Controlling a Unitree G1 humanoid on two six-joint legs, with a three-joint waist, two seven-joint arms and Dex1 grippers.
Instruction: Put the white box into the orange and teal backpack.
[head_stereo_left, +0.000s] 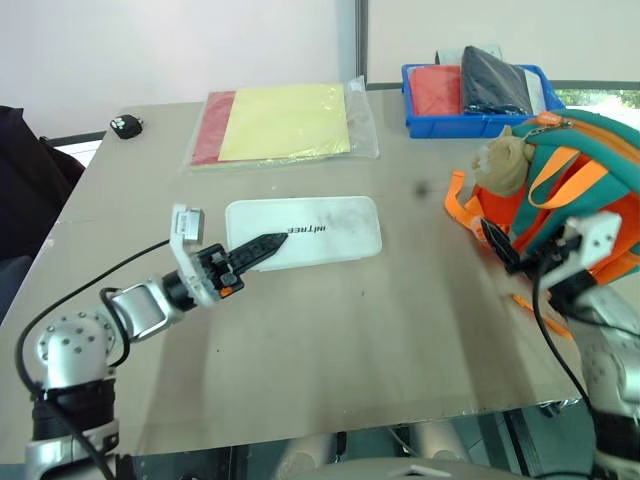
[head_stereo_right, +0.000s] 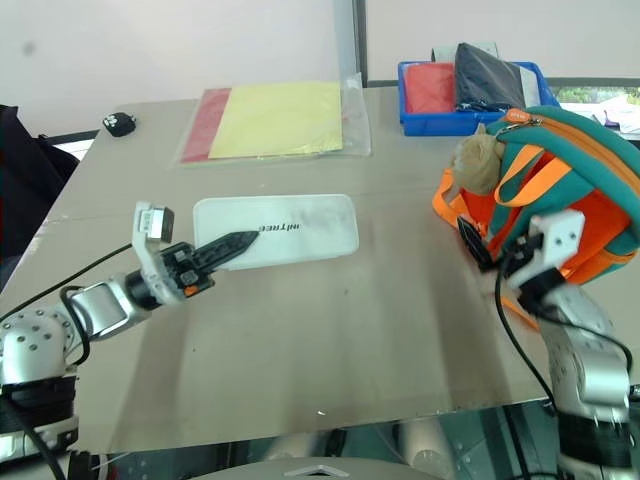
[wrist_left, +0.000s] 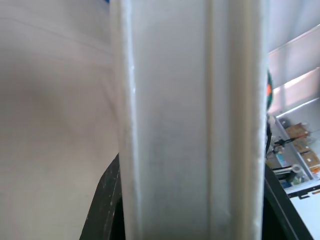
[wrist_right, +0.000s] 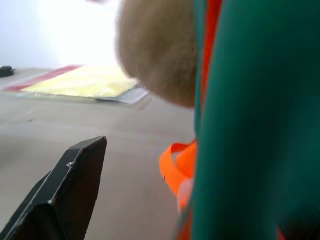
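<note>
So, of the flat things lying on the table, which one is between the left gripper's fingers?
The white box with dark lettering: the left gripper is shut on its near end. The yellow-and-red folder lies untouched further back.

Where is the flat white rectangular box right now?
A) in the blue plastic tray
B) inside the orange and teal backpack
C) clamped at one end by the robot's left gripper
C: the left gripper is shut on the near end of the white box, beside the backpack.
</note>
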